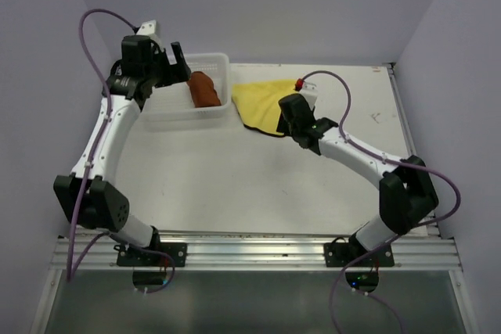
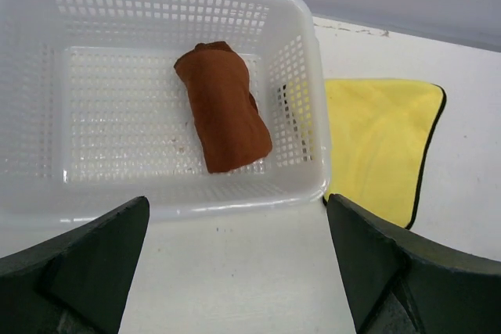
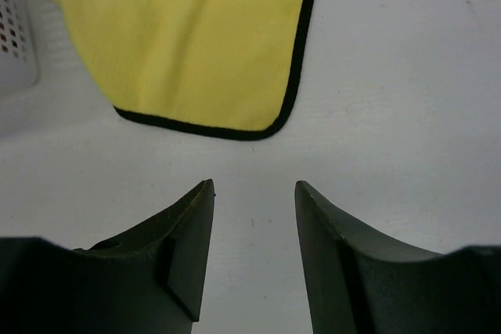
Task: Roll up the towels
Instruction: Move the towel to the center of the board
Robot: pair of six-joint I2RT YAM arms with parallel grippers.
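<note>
The rust-brown towel (image 2: 223, 107) lies rolled up inside the white mesh basket (image 2: 313, 115), toward its right side; from above it shows as a brown roll (image 1: 205, 89). The yellow towel (image 3: 188, 37) with a dark hem lies flat on the table just right of the basket (image 1: 262, 103). My left gripper (image 2: 237, 201) hovers at the basket's near side, jaws wide open and holding nothing (image 1: 176, 68). My right gripper (image 3: 254, 185) stands open over bare table, a short way from the yellow towel's near corner, with nothing between its fingers (image 1: 290, 127).
A corner of the basket (image 3: 16, 37) shows at the left of the right wrist view. The table (image 1: 235, 177) is walled on the left, back and right. A metal rail (image 1: 250, 244) runs along the near edge by the arm bases.
</note>
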